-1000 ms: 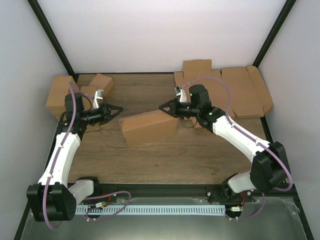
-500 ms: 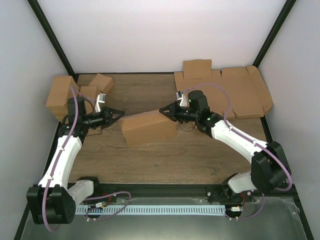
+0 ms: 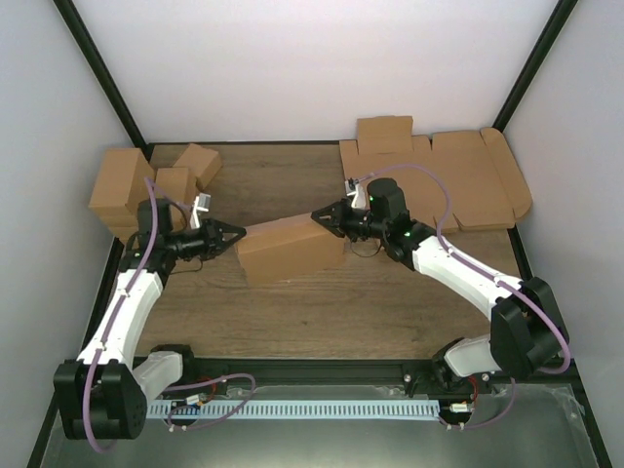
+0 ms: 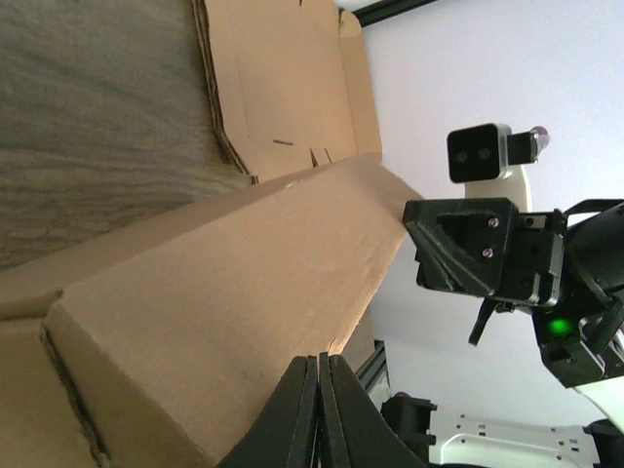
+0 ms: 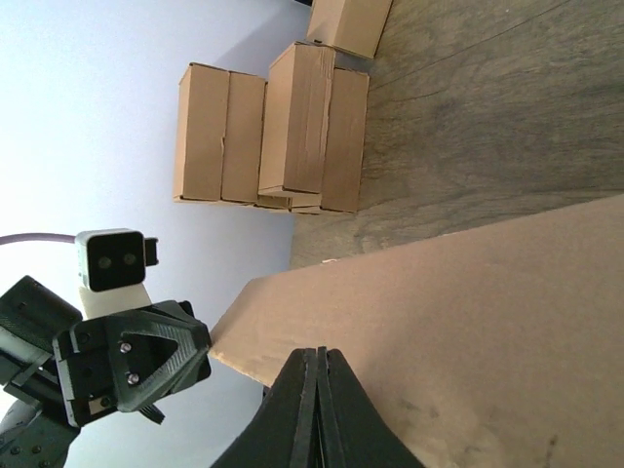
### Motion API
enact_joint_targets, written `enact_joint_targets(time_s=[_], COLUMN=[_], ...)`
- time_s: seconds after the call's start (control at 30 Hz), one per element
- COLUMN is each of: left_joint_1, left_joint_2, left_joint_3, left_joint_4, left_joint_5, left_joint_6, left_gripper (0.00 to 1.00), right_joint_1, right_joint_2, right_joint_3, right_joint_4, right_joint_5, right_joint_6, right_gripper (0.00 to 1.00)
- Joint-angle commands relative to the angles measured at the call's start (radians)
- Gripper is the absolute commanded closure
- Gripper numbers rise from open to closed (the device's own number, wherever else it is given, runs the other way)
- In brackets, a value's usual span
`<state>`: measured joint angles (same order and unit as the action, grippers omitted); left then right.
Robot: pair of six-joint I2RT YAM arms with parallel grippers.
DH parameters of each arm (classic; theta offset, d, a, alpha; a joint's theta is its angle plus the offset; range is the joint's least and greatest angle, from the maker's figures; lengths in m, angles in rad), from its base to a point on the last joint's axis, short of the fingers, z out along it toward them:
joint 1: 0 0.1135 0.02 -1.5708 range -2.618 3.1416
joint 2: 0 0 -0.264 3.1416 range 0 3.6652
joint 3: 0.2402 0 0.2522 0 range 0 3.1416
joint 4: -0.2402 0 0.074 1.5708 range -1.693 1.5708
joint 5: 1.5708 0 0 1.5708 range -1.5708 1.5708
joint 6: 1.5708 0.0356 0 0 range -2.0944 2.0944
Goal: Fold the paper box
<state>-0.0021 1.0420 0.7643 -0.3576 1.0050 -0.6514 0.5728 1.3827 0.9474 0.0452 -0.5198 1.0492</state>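
paper box (image 3: 291, 251) sits between closed left gripper (image 3: 238, 233) and closed right gripper (image 3: 316, 213).

Paper box (image 3: 291, 250) at centre of table (image 3: 292, 317) — stacked cartons (image 3: 122, 185) behind at left, flat cardboard sheets (image 3: 468, 180) behind at right.

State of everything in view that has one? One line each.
paper box: folded up into a box shape, lying on the table between the two tools
left tool: shut, tips at the box's left end
right tool: shut, tips at the box's far right corner
small cartons: folded, grouped far left
flat sheets: unfolded, lying far right
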Motion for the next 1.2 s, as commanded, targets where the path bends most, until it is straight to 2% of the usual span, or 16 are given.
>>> enact_joint_targets(time_s=[0.0, 0.2, 0.37, 0.6, 0.73, 0.97, 1.17], left_joint_1=[-0.004, -0.005, -0.004, -0.004, -0.004, -0.004, -0.004], left_joint_2=[-0.004, 0.006, 0.009, 0.016, 0.015, 0.012, 0.01], left_joint_3=[-0.063, -0.065, 0.005, 0.005, -0.009, -0.017, -0.029], left_joint_4=[0.035, 0.04, 0.001, -0.012, -0.012, -0.015, -0.015], left_joint_5=[-0.001, -0.001, 0.004, 0.003, 0.0, 0.0, 0.001], left_joint_6=[-0.002, -0.002, 0.009, 0.025, 0.029, 0.035, 0.039], left_gripper=[0.96, 0.96, 0.96, 0.96, 0.96, 0.96, 0.96], right_joint_1=[0.001, 0.001, 0.001, -0.006, -0.037, -0.091, -0.094], right_joint_2=[-0.001, 0.001, -0.001, 0.003, -0.002, 0.037, 0.042], right_joint_3=[-0.011, -0.01, -0.005, 0.181, 0.231, 0.179, 0.087], right_joint_4=[-0.034, -0.036, -0.039, -0.181, -0.209, -0.176, -0.133], right_joint_5=[0.031, 0.033, 0.03, 0.041, 0.0, -0.104, -0.111], right_joint_6=[0.0, -0.005, -0.015, -0.144, -0.185, -0.197, -0.198], right_gripper=[0.99, 0.99, 0.99, 0.99, 0.99, 0.99, 0.99])
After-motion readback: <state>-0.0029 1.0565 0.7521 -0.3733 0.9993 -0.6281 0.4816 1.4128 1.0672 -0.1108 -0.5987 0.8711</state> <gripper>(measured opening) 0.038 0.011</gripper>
